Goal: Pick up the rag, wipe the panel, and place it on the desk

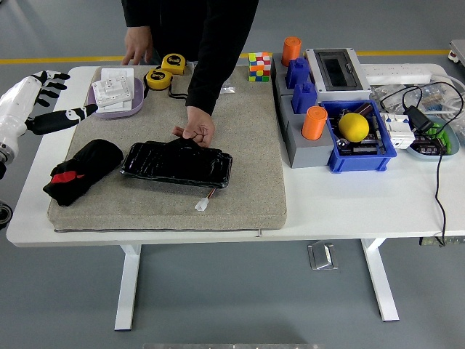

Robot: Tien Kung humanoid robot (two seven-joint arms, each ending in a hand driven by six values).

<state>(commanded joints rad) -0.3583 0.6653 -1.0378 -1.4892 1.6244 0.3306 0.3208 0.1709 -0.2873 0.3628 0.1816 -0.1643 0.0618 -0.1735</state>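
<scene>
White table has a grey mat [247, 138]: rag [81, 171] sits bunched just left of panel [177, 163], person's hand [196, 132] holds panel's far edge, robot's left hand [54, 98] open w/ nothing, so grab rag's middle.

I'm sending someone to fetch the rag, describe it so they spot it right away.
On the grey mat covering the white table, go to its near-left corner. The rag is the bunched black cloth with a red patch, left of the glossy black panel.

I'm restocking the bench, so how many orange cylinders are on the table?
2: one orange cylinder stands at the far edge beside the colour cube, the other beside the blue bin. None appear hidden.
</scene>
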